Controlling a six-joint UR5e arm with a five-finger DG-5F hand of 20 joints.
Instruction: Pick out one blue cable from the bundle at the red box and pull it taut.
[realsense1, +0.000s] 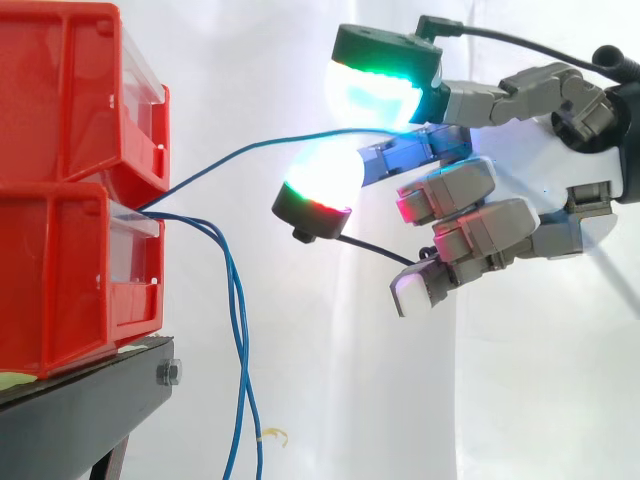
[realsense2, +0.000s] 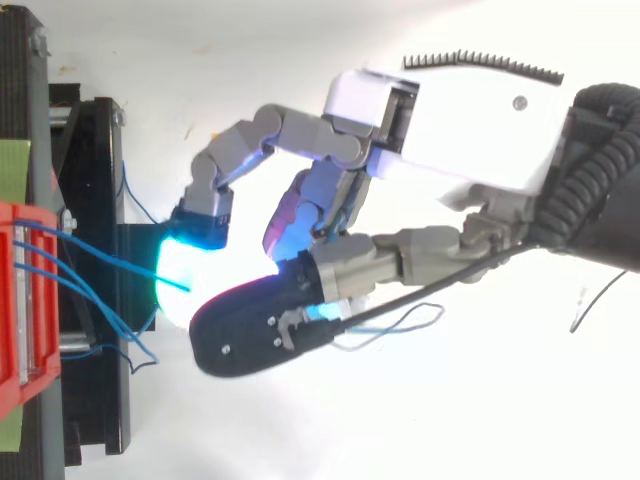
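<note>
The hand (realsense1: 560, 180) is clamped on one thin blue cable (realsense1: 250, 148) between two glowing pads (realsense1: 372, 92), singling it out. The cable arcs, not quite taut, to the stacked red plastic bins (realsense1: 60, 270) beyond its fingertips. The other blue cables (realsense1: 238, 330) hang below.

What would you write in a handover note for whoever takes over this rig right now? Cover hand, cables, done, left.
Hand: fingers pinch one blue cable between glowing pads.
Cable runs from the red bins up to the hand, slightly bowed; the other blue cables hang down.
Done: one cable singled out and gripped.
Left: pull back until it is straight.
</note>
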